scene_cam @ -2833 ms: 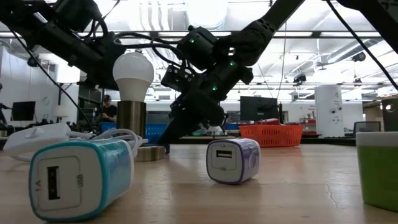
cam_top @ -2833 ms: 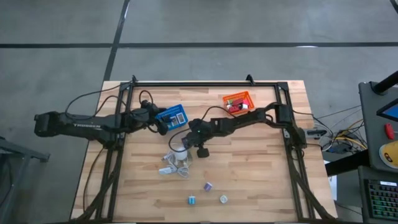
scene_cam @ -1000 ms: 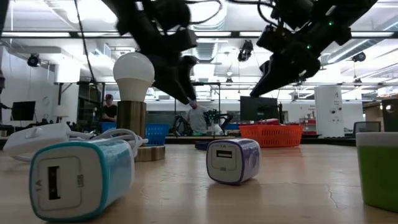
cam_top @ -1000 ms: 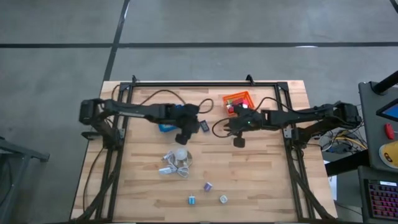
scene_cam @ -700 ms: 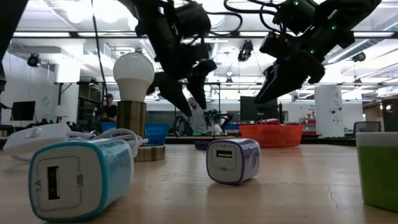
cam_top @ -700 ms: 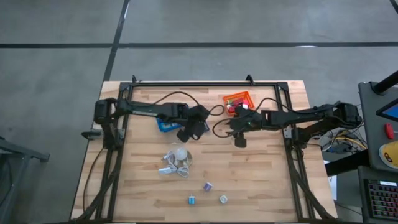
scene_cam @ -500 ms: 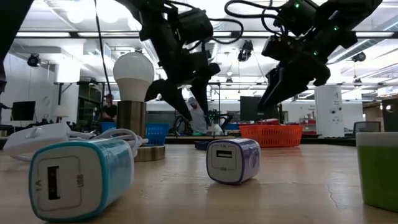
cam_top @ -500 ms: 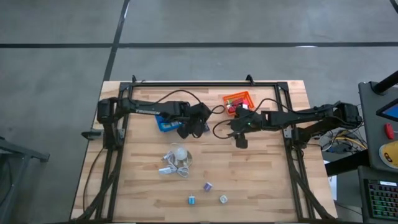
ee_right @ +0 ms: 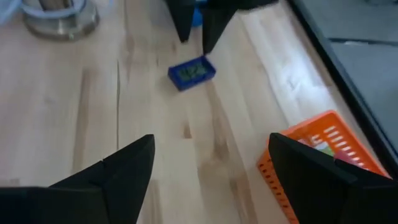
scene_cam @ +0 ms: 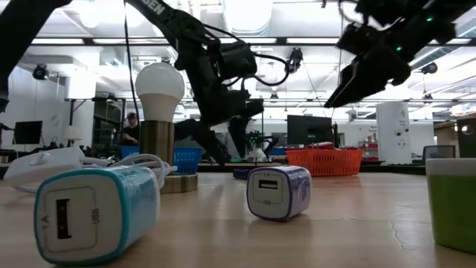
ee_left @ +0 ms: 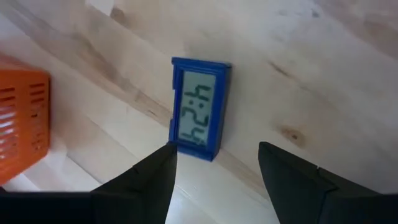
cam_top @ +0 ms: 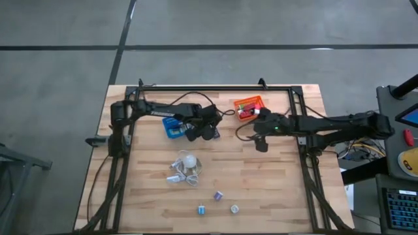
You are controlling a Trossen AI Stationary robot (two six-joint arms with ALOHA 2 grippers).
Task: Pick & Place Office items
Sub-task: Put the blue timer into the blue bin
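Note:
A small blue clock (ee_left: 199,109) with a pale display lies flat on the wooden table, face up; it also shows as the blue clock (ee_right: 191,73) in the right wrist view. My left gripper (ee_left: 217,165) hangs open just above it, pointing steeply down, with one finger off each side of the clock's near end and no touch. In the low view my left gripper (scene_cam: 217,141) stands close over the table. My right gripper (ee_right: 214,180) is open and holds nothing, farther toward the table's right, beside the orange basket (cam_top: 248,106).
A blue basket (cam_top: 172,125) sits left of my left gripper. A white bulb (cam_top: 189,160) on a metal base with a coiled white cord stands mid-table. Three small charger cubes (cam_top: 217,196) lie near the front edge. A black frame rail (cam_top: 215,88) borders the table.
My left gripper has moved toward the table's right and down over the blue clock, rolling its wrist as it went. My right gripper has drawn back toward the table's right edge and has opened wide. The clock has moved toward the table's right.

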